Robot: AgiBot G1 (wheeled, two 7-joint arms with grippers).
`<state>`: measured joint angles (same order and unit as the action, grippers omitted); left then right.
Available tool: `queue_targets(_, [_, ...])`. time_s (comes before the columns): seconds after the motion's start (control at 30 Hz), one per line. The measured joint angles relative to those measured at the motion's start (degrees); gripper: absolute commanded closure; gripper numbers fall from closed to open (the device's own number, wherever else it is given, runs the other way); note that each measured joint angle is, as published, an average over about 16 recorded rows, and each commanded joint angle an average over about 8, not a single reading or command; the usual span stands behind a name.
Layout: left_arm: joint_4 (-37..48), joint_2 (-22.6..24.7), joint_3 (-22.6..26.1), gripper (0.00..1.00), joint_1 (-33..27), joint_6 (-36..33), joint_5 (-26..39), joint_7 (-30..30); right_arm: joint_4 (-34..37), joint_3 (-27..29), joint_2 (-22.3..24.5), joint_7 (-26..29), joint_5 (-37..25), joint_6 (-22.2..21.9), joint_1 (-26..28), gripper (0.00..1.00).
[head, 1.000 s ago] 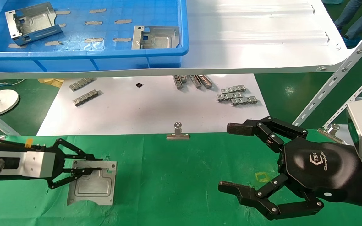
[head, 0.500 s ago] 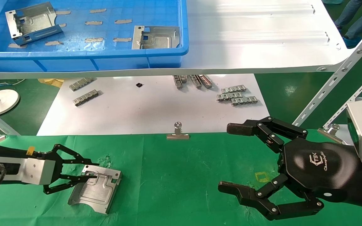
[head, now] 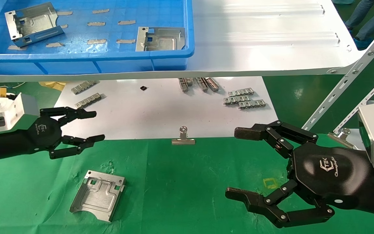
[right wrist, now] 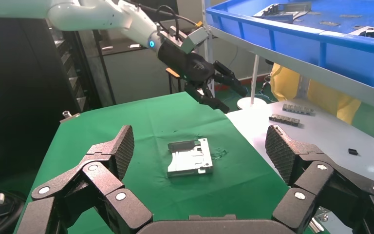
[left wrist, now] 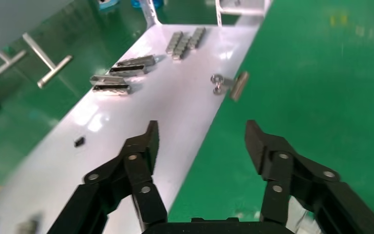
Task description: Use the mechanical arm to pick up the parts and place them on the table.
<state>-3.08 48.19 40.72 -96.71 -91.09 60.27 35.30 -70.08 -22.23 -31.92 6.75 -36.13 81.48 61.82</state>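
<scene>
Silvery metal plate (head: 97,195) lies flat on the green counter (head: 180,182), apart from the left claw (head: 91,126) hovering open above it, while the right claw (head: 234,164) idles open, empty.

A glossy white shelf (head: 265,35) spans twelve o'clock, a blue crate (head: 86,61) on it toward eleven. Perforated metal struts (head: 346,81) slant at two o'clock. Below lies a white sheet (head: 161,113). Dark green floor (head: 300,94) shows at three; a white round stand base (head: 0,104) sits at nine.
</scene>
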Motion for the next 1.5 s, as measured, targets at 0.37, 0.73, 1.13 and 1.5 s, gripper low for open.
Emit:
queue_targets(0.37, [0.5, 0.2, -1.1, 0.00, 1.0, 0.1, -2.0, -3.3, 0.0, 0.0, 0.0, 0.0, 0.0, 0.0, 0.0, 0.00])
queue_targets(0.73, [-5.3, -0.9, -2.7, 0.00, 3.5, 0.5, -2.9, -6.2, 0.0, 0.0, 0.0, 0.0, 0.0, 0.0, 0.0, 0.00])
queue_targets(1.13, [-18.9, -3.5, -7.3, 0.00, 10.1, 1.5, -6.1, -14.5, 0.0, 0.0, 0.0, 0.0, 0.0, 0.0, 0.0, 0.00])
queue_targets(1.5, [-31.9, -5.9, -11.7, 0.00, 16.4, 2.5, -9.2, -22.5, 0.0, 0.0, 0.0, 0.0, 0.0, 0.0, 0.0, 0.00])
